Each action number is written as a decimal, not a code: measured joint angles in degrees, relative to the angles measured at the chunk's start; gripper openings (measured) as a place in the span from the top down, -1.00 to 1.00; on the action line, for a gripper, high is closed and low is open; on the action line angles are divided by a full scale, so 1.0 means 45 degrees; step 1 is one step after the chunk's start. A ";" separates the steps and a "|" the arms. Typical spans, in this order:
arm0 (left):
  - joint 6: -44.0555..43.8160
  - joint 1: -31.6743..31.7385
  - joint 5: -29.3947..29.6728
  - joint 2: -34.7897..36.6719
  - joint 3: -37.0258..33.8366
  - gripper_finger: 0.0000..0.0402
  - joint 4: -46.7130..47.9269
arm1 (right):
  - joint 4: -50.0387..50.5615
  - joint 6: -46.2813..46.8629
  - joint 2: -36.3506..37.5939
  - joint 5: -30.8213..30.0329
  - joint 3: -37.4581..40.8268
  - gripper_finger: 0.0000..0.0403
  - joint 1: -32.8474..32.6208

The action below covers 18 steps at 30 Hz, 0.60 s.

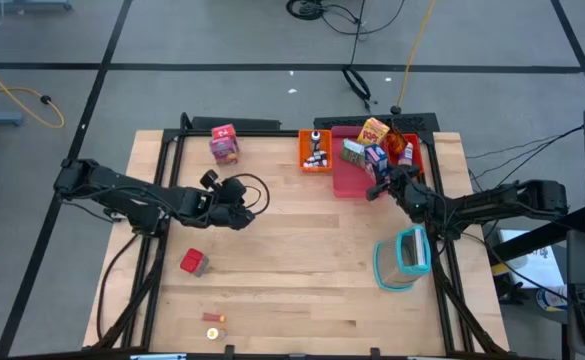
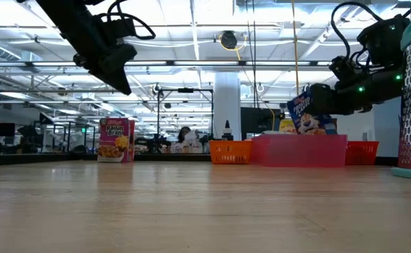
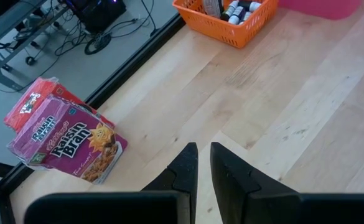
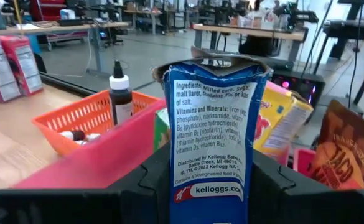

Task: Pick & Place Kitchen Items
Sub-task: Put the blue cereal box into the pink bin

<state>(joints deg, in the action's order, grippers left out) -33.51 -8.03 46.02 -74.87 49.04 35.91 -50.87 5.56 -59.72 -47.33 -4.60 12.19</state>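
Observation:
My right gripper (image 1: 382, 186) is over the pink tray (image 1: 350, 182), shut on a blue-white printed carton (image 4: 211, 134), which also shows in the low view (image 2: 305, 112). My left gripper (image 3: 203, 163) is slightly open and empty. It hangs above the table's left-middle (image 1: 240, 210) and is high in the low view (image 2: 114, 60). A pink Raisin Bran carton (image 3: 70, 142) stands on its base near the far edge (image 1: 224, 144). A red cube (image 1: 193, 262) and small orange bits (image 1: 214, 320) lie on the near-left wood. Tiny dark-capped bottles (image 1: 316, 152) sit in the orange basket. My right gripper pinches the blue-white carton between its two fingers (image 4: 145, 180), one on each broad face. Its narrow ingredients side faces the wrist camera. The fingers come roughly level from the table's right. The carton stands upright in the hold; the pink tray's wall (image 2: 300, 151) hides its bottom.
The orange basket (image 1: 315, 150), the pink tray and a red tray (image 1: 415, 155) line the far right, holding a yellow carton (image 1: 374, 131) and a snack bag (image 4: 346, 152). A teal-rimmed clear container (image 1: 404, 258) lies near the right arm. Bare wood (image 1: 312, 250) spans the middle.

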 joint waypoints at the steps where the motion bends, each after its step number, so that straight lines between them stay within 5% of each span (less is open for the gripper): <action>1: 0.0003 0.0000 0.0000 0.0000 0.0000 0.77 -0.0024 | -0.0086 0.0175 -0.0008 0.0004 0.0073 0.36 0.0000; 18: -0.0109 0.0004 0.0000 0.0000 0.0000 0.77 -0.0060 | -0.0133 0.1378 -0.0218 -0.0127 0.0408 0.36 -0.0005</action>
<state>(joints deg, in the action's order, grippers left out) -34.00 -8.01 46.02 -74.87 49.04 35.64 -51.47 11.76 -60.71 -47.90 -2.76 12.16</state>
